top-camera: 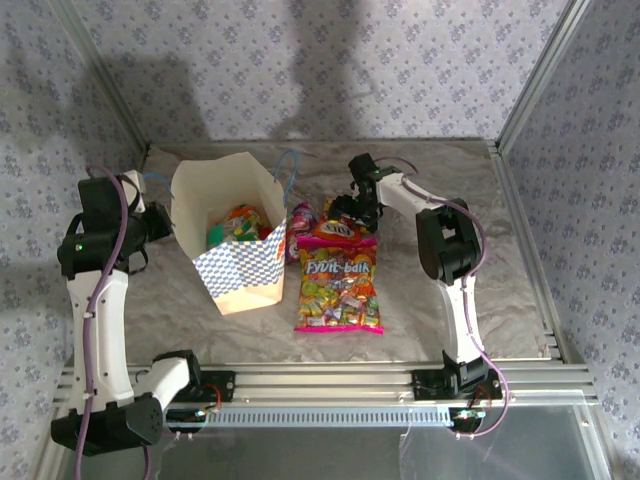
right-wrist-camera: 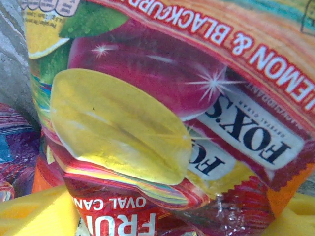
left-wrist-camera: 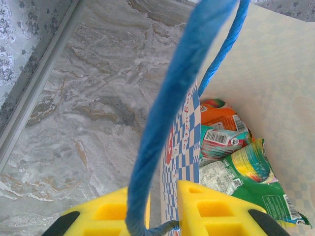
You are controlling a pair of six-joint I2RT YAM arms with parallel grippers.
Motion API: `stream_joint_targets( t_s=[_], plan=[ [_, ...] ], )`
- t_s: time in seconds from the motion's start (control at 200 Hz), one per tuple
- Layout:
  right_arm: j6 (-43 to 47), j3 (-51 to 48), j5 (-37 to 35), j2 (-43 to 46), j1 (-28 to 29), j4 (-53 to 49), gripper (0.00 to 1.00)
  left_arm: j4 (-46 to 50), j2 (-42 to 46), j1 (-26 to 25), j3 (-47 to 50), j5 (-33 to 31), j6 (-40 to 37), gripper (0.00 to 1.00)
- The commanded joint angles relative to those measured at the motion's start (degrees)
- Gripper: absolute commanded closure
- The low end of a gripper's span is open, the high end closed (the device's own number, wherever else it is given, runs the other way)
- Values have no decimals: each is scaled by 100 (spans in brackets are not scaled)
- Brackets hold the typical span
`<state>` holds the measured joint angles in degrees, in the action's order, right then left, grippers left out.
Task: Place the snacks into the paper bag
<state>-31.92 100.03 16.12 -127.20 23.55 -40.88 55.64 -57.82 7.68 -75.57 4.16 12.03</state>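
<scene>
Left gripper (left-wrist-camera: 164, 189) (top-camera: 158, 220): jaws narrow, holding the blue cord handle of the paper bag (top-camera: 240, 272) (left-wrist-camera: 275, 73) above its rim. The bag's checkered wall shows behind the slot between the yellow fingers (left-wrist-camera: 216, 211). The handle (left-wrist-camera: 182, 88) loops up in front of the left finger.

Paper bag: upright and open-mouthed, left of centre on the table (top-camera: 450, 180) (left-wrist-camera: 88, 98), its checkered side on the near wall.

Contents, as the left wrist view shows them:
- orange packet (left-wrist-camera: 221, 115) on the far side;
- teal packet (left-wrist-camera: 216, 142) against it;
- green packet (left-wrist-camera: 251, 167) nearest.

Right gripper (right-wrist-camera: 165, 216) (top-camera: 350, 215): jaws wide, one yellow finger (right-wrist-camera: 34, 211) on each side of the red packet (right-wrist-camera: 147, 98) (top-camera: 338, 232). Whether the pads touch it cannot be told.

Red packet: glossy, printed with fruit and white lettering. It lies on the table just right of the paper bag, outside it.

Purple packet (top-camera: 300, 220) (right-wrist-camera: 15, 142): on the table between the paper bag and the red packet, just beside both.

Pink bag (top-camera: 340, 290): the largest, multicoloured, lying flat on the table right of the paper bag. Its far end touches the red packet, and it is close to the right gripper's fingers.
</scene>
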Motion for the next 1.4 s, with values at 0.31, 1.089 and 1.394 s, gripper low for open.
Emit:
stream_joint_targets(
  t_s=[0.31, 1.089, 1.394],
  plan=[
    [81, -139, -420, -114, -155, -373, 46, 149, 157, -36, 42, -48, -87, 78],
    [265, -350, -719, 551, -475, -525, 75, 166, 271, -32, 70, -34, -87, 78],
    [437, -352, -1035, 972, -480, -697, 81, 167, 297, -34, 34, 32, -70, 78]
  ],
)
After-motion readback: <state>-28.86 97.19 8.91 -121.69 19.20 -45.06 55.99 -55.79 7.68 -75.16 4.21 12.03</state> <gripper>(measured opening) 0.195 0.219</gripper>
